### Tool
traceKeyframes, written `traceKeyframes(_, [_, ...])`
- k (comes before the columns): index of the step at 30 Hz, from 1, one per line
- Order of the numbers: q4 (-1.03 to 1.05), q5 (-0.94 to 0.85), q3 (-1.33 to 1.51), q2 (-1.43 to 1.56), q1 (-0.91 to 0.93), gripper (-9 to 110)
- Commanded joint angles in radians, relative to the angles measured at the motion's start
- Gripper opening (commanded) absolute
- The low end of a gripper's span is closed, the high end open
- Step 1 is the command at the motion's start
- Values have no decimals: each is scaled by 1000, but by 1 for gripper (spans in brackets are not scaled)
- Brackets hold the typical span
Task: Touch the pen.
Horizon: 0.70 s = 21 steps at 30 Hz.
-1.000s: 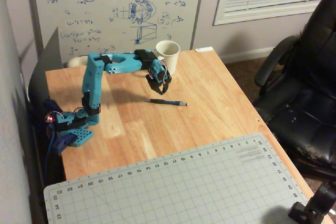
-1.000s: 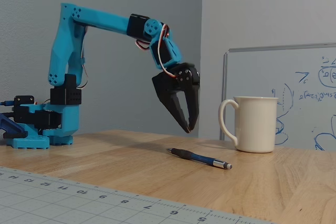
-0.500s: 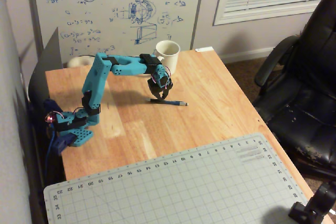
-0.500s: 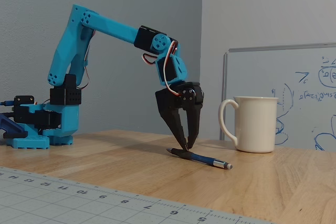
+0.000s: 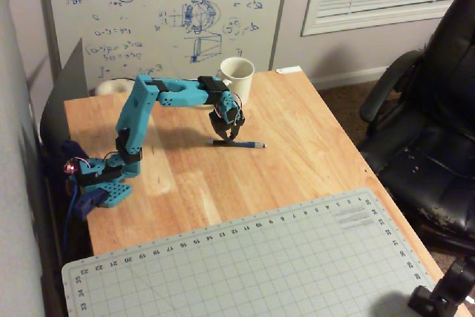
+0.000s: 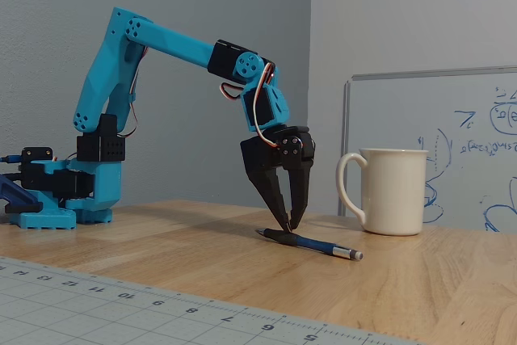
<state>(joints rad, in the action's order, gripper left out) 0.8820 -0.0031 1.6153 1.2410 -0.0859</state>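
The pen (image 5: pixel 239 143) is a thin dark blue-and-black stick lying flat on the wooden table (image 5: pixel 312 131), in front of the white mug (image 5: pixel 237 78). In a fixed view it lies low on the table (image 6: pixel 311 242) with its silver tip to the right. My gripper (image 5: pixel 226 137) points down over the pen's black left end. In a fixed view the gripper (image 6: pixel 288 225) has its fingertips together, just above or touching the pen's black grip. It holds nothing.
The white mug (image 6: pixel 393 190) stands behind and right of the pen. A grey cutting mat (image 5: pixel 260 265) covers the table's front. A whiteboard (image 5: pixel 163 12) leans at the back. A black office chair (image 5: pixel 434 124) stands to the right of the table.
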Motion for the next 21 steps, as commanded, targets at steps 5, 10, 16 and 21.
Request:
traceKeyframes(5, [-15, -6, -67, 15, 8, 1])
traceKeyframes(10, [-17, -6, -67, 11, 0, 1])
traceKeyframes(16, [-17, -6, -67, 9, -3, 1])
traceKeyframes(21, [-17, -6, -64, 9, 2, 1])
